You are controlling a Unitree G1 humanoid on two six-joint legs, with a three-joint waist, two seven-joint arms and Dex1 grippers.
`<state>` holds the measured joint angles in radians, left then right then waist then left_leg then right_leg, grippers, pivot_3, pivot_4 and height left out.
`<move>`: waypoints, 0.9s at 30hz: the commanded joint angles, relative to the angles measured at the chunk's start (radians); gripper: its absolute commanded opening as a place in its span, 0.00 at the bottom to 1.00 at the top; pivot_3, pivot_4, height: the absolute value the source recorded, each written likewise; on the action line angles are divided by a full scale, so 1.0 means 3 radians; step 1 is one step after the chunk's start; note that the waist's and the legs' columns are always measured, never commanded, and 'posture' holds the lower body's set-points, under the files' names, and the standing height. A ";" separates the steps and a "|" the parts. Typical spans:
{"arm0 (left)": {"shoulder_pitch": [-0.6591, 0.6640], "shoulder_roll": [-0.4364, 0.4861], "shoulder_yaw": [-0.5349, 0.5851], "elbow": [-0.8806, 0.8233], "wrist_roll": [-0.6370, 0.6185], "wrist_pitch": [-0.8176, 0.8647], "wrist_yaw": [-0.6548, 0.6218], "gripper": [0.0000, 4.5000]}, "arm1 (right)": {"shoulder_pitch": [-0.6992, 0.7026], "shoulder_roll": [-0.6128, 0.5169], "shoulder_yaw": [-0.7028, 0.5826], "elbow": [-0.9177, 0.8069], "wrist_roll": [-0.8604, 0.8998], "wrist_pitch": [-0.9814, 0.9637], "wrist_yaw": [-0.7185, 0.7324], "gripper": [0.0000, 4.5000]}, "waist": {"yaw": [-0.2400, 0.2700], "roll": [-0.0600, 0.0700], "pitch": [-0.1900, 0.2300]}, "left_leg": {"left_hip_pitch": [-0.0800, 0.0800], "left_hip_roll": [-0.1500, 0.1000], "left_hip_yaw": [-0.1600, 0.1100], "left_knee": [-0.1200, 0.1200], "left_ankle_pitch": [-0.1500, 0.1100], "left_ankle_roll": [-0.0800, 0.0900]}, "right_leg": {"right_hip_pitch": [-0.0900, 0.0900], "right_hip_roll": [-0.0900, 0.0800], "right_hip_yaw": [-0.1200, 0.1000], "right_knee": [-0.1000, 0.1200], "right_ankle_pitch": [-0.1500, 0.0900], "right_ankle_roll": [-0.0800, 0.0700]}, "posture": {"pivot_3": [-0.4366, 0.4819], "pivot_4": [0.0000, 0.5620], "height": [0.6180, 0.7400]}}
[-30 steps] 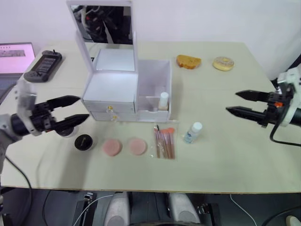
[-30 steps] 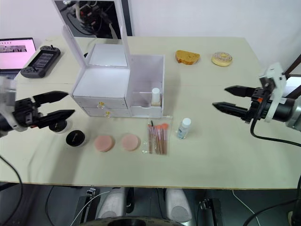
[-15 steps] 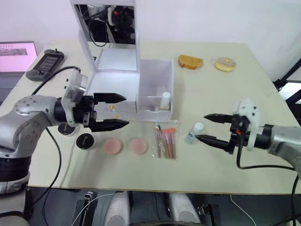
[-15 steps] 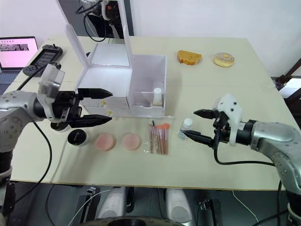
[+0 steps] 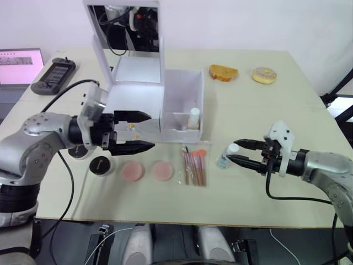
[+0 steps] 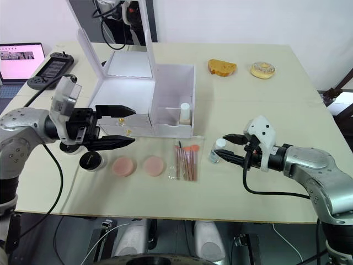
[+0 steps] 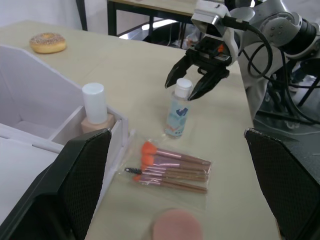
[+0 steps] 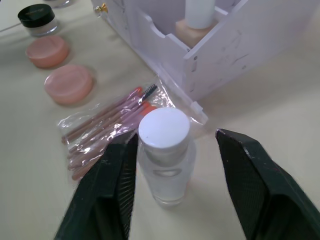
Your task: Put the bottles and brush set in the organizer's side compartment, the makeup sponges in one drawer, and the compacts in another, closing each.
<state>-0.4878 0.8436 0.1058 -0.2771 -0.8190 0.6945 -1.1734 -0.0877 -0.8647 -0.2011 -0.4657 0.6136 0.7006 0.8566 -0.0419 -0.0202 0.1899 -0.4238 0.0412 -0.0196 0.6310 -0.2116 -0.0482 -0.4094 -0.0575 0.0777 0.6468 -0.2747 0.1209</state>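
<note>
The white organizer [image 5: 135,102] stands with its mirror lid up. One bottle [image 5: 193,117] with yellowish liquid stands in the side compartment [image 5: 182,94]. The other bottle [image 5: 223,160], white-capped, stands on the table, and my right gripper [image 5: 231,150] is open with a finger on each side of its cap [image 8: 164,131]. The brush set [image 5: 193,167] lies left of that bottle. Two pink makeup sponges [image 5: 132,171] [image 5: 162,170] and a black compact [image 5: 99,165] lie in front of the drawers. A second compact [image 6: 70,148] is partly hidden behind my left gripper [image 5: 151,131], which is open and empty at the drawer fronts.
A piece of toast [image 5: 223,72] and a donut [image 5: 263,74] lie at the back right of the table. A handheld game console [image 5: 52,77] and a laptop [image 5: 19,61] sit at the back left.
Both arms came in from the table's sides. The right gripper has since closed in on the standing bottle and now straddles its cap. The left gripper has barely moved in the last half second.
</note>
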 commanded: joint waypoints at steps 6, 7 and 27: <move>-0.0160 0.0022 0.0081 -0.0083 -0.0049 0.0040 0.0048 1.00 | -0.0093 0.0096 -0.0026 -0.0052 0.0126 -0.0010 0.0011 0.61 | -0.0004 0.0000 0.0000 | 0.0000 0.0000 0.0000 0.0000 0.0000 0.0000 | 0.0000 0.0000 0.0000 0.0000 0.0001 0.0002 | 0.48 0.27 1.00; -0.0172 0.0021 0.0080 -0.0094 -0.0057 0.0049 0.0057 1.00 | -0.0102 0.0099 -0.0025 -0.0047 0.0131 0.0003 0.0010 0.61 | -0.0002 0.0000 0.0000 | 0.0000 0.0000 0.0000 0.0000 0.0000 0.0000 | 0.0000 0.0000 0.0000 0.0000 0.0001 0.0002 | 0.48 0.27 1.00; 0.0114 0.0216 0.0361 -0.0020 0.0064 -0.0041 0.0047 1.00 | -0.1046 -0.0097 -0.0022 0.0031 0.0639 0.0484 0.0196 0.15 | -0.0018 0.0003 0.0002 | 0.0002 0.0003 0.0000 0.0000 0.0000 0.0000 | -0.0003 0.0003 0.0001 0.0005 0.0003 0.0004 | 0.48 0.27 1.00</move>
<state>-0.4659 0.8827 0.1599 -0.2796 -0.8150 0.7097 -1.1525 -0.3375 -0.8809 -0.1822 -0.4170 0.7262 0.7998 0.9058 -0.0473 -0.0191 0.1905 -0.4232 0.0425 -0.0201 0.6307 -0.2116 -0.0481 -0.4102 -0.0562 0.0776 0.6486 -0.2738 0.1219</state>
